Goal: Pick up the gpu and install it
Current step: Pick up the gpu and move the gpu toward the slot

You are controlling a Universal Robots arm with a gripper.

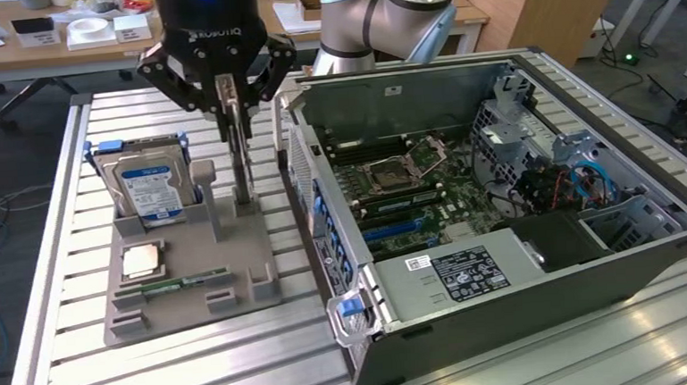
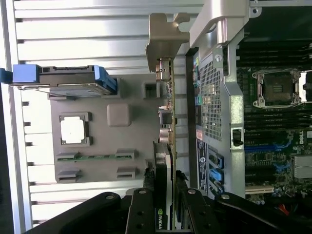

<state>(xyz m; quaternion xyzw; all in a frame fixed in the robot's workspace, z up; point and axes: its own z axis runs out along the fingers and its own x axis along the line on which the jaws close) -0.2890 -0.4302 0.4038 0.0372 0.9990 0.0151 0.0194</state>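
Observation:
The gpu [image 1: 241, 158] stands on edge, a thin upright card whose lower end is at a slot post of the grey holder [image 1: 244, 286]. In the wrist view the gpu [image 2: 169, 122] runs edge-on beside the case wall, with its silver bracket [image 2: 163, 39] at the far end. My gripper [image 1: 230, 96] comes down from above and is shut on the card's upper edge. The wrist view shows its black fingers [image 2: 146, 200] pressed against both faces of the card, with the gripper [image 2: 165, 195] centred over it.
The holder [image 2: 131, 97] also carries a silver hard drive [image 1: 146, 182] with a blue-white label, a processor chip [image 1: 141, 259] and a green memory stick [image 1: 188, 282]. The open computer case [image 1: 634, 264] lies close on the exterior view's right, with its motherboard [image 1: 403, 189] exposed.

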